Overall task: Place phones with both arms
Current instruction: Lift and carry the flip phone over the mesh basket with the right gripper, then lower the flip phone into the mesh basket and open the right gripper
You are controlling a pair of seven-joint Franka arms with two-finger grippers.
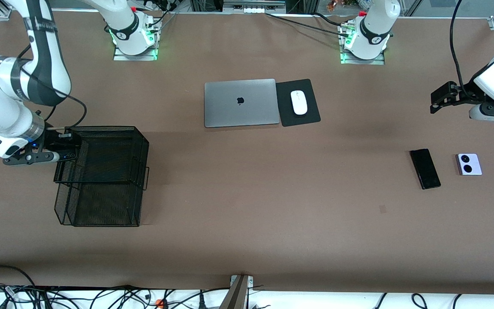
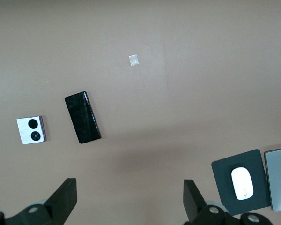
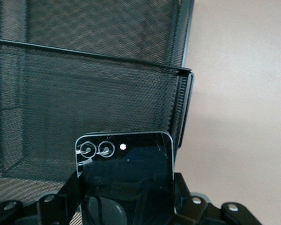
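Delivering the small black phone [image 3: 124, 176] into the mesh basket [image 1: 114, 171]: pinched in the right tool [image 1: 64, 148], over the basket's rim. Next, probably lowering and releasing inside. Left tool [image 1: 440, 99] spread wide, empty, waiting above the surface [image 1: 247, 206] (near the slim black phone [image 1: 424, 168] and white-lavender phone [image 1: 469, 164], both lying flat).

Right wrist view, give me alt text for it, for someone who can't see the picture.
The right gripper holds a small squarish black phone, camera lenses showing, over a black wire mesh basket. The basket's mesh walls fill most of the picture, with a strip of bare brown table beside it.
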